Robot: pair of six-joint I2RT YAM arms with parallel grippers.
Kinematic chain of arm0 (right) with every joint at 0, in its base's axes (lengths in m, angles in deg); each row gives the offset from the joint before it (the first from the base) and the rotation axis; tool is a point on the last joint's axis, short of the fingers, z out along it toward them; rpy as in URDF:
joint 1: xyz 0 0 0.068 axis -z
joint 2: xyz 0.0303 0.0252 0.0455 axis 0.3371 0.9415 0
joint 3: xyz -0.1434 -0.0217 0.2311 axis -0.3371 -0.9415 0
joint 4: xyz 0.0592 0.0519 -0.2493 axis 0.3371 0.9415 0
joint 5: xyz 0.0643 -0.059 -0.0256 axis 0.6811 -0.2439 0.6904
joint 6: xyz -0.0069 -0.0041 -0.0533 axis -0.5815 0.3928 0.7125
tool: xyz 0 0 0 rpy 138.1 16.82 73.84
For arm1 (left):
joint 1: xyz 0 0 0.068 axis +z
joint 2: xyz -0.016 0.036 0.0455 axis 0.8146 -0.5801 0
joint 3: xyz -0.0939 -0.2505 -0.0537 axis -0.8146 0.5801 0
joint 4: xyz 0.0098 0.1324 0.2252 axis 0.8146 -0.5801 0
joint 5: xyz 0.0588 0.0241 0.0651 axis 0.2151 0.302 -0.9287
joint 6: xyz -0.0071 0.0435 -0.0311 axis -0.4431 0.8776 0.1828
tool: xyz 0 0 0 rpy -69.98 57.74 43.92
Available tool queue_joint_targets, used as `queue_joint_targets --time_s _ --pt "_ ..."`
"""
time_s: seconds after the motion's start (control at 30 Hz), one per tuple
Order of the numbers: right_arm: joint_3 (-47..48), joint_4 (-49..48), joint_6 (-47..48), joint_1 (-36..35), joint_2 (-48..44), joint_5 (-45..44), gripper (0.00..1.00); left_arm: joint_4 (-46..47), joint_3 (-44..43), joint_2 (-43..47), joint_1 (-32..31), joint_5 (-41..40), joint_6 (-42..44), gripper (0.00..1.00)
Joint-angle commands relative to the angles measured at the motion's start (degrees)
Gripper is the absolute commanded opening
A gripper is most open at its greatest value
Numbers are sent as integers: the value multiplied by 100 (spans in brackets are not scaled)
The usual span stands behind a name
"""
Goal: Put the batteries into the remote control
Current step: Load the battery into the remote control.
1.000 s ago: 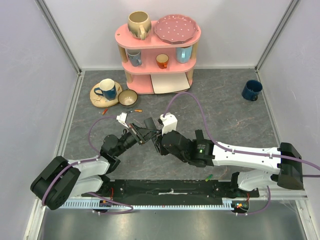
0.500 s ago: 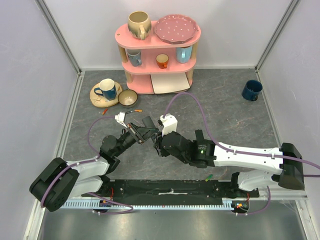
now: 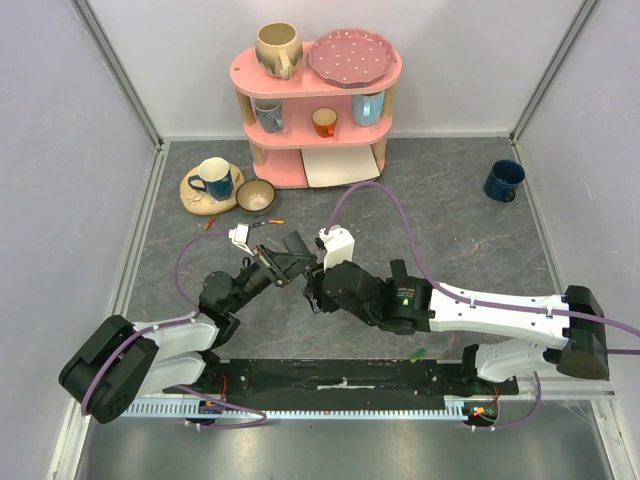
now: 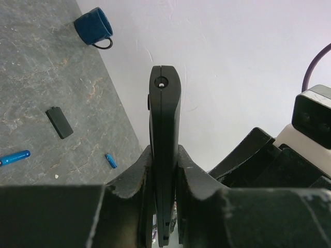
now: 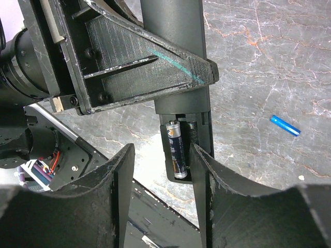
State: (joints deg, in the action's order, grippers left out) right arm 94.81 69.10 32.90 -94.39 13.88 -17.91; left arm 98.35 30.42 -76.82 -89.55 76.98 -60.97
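One battery (image 5: 175, 150) sits in the remote (image 5: 173, 20), other slot (image 5: 193, 142) empty; left gripper (image 4: 164, 155) clamps the remote, right gripper (image 5: 161, 157) gapes wide, holding nothing.

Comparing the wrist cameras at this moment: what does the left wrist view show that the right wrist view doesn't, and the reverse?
Left wrist only: the remote control edge-on, a blue mug, and a flat black piece lying on the table. Right wrist only: the remote's open battery compartment, one battery seated, the slot beside it apparently empty, framed by the open right gripper. Both: the left gripper clamping the remote, and a loose blue battery on the table.
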Motion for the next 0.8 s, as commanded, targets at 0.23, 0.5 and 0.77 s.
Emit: queue_joint_targets --time_s 0.23,0.5,0.77 --pt "305 368 18 34 -34 -398 58 671 2 153 -33 115 16 2" --pt "543 429 132 25 -25 -504 60 698 46 83 -33 142 -20 2" --pt "596 464 167 34 -86 -574 61 707 72 22 -33 177 -46 2"
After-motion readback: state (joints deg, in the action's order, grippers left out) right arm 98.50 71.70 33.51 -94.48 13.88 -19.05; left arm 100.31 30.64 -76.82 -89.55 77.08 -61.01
